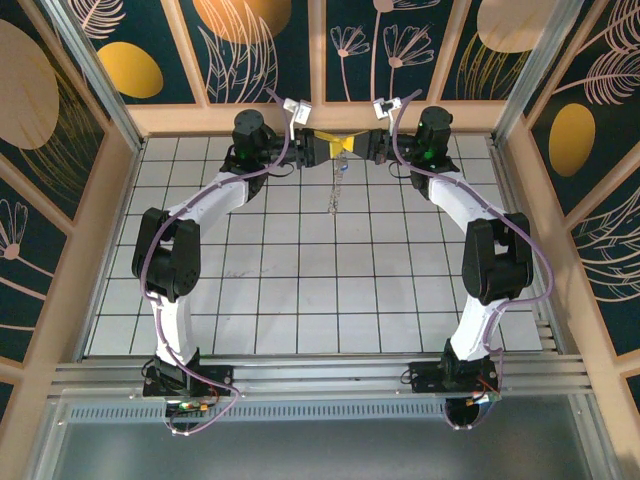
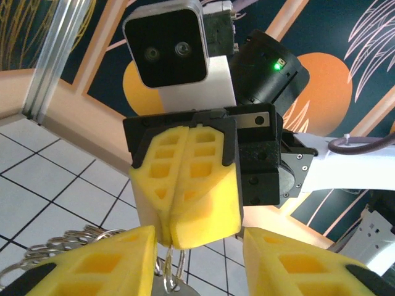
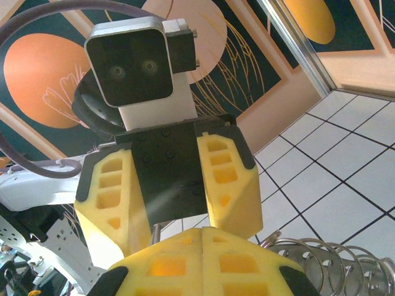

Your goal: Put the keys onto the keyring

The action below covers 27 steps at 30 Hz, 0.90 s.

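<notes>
The two claws meet tip to tip above the far edge of the tiled table [image 1: 300, 300]. The right claw [image 2: 174, 237] is pressed fully closed, its yellow fingers flush against each other. It grips the keyring [image 3: 324, 254]: in the left wrist view a thin wire loop comes out from under its fingertips. From above, a strand of the keyring hangs below the point where the claws meet.

The left claw [image 3: 176, 216] stands partly apart, with a clear gap between its two yellow fingers. The gripped loop sits in that gap. Whether it touches either finger cannot be told.

A bunch of small metal rings on the keyring fans out to one side of the closed fingers. A green light [image 2: 276, 63] glows on the black housing behind the right claw.
</notes>
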Available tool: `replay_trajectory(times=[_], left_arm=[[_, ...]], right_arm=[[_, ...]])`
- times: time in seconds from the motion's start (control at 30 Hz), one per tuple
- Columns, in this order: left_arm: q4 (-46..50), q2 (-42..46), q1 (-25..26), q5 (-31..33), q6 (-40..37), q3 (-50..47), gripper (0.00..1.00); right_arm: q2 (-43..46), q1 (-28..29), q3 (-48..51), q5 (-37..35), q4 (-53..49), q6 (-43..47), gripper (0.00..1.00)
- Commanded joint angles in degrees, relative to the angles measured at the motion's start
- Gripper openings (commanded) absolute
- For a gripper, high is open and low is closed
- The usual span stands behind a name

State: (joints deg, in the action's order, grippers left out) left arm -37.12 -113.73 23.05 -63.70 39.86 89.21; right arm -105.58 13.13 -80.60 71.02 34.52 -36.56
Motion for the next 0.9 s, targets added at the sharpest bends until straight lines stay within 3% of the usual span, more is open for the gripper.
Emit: replay_trajectory(times=[0.0, 0.53, 0.7, 0.87], left_arm=[[-2.77, -0.43, 0.41, -1.78, 0.40, -0.26, 0.37], [-4.53, -0.33, 0.68, -2.06, 1.01, -0.64, 0.09], [-4.79, -0.37, 0.90, -2.12, 1.14, -0.48, 0.07], [-4.84, -0.61, 1.39, -2.44, 1.12, -0.29, 0.12]], right_arm=[[1.27, 0.25, -2.12, 0.63, 3.61, -0.46, 0.00], [0.98, 0.48, -2.20, 0.82, 3.96, -0.80, 0.00], [0.98, 0.58, -2.31, 0.86, 3.87, -0.74, 0.00], [0.88, 0.63, -2.21, 0.77, 3.70, -0.63, 0.00]])
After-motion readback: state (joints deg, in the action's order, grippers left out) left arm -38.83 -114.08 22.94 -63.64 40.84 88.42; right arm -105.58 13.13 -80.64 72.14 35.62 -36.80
